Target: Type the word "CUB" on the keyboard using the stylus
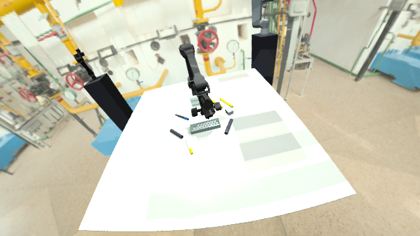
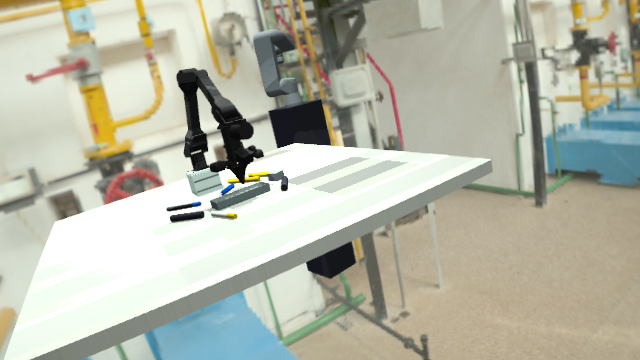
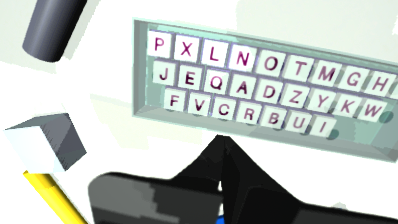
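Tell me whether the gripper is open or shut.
Shut: the gripper has its fingers meeting with no gap in the wrist view, and nothing shows past their tips.

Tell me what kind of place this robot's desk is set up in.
Probably an industrial plant or pump room. Yellow pipes run along the walls, there are red valve wheels and round pressure gauges, and blue machinery stands on a bare gritty floor.

A white bench top (image 1: 210, 183) with pale grey-green patches stands on thin metal legs (image 2: 372, 272) over a speckled beige floor (image 1: 371, 137). Behind its far edge, white walls carry yellow pipes (image 2: 97, 100), red valve wheels (image 1: 208, 40) and round gauges (image 1: 132, 74). Blue platforms (image 2: 595, 150) sit beyond its right side.
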You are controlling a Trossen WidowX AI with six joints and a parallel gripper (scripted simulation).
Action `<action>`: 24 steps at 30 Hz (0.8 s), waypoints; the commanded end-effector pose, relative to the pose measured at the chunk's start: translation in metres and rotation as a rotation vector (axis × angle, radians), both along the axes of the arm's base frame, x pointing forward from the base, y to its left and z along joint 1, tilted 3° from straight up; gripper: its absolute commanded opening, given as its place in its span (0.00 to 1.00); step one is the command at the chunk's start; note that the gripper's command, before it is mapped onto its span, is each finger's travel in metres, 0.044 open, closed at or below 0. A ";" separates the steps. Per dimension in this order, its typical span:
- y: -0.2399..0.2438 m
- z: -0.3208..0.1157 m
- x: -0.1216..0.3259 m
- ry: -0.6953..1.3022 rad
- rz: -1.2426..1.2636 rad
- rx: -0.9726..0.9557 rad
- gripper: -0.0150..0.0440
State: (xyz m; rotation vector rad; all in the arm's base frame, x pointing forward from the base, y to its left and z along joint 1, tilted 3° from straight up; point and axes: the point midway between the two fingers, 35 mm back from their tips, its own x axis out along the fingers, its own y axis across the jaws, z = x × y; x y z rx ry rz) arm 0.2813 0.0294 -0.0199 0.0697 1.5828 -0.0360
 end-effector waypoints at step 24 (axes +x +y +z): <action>0.003 0.056 0.004 -0.005 -0.013 0.000 0.25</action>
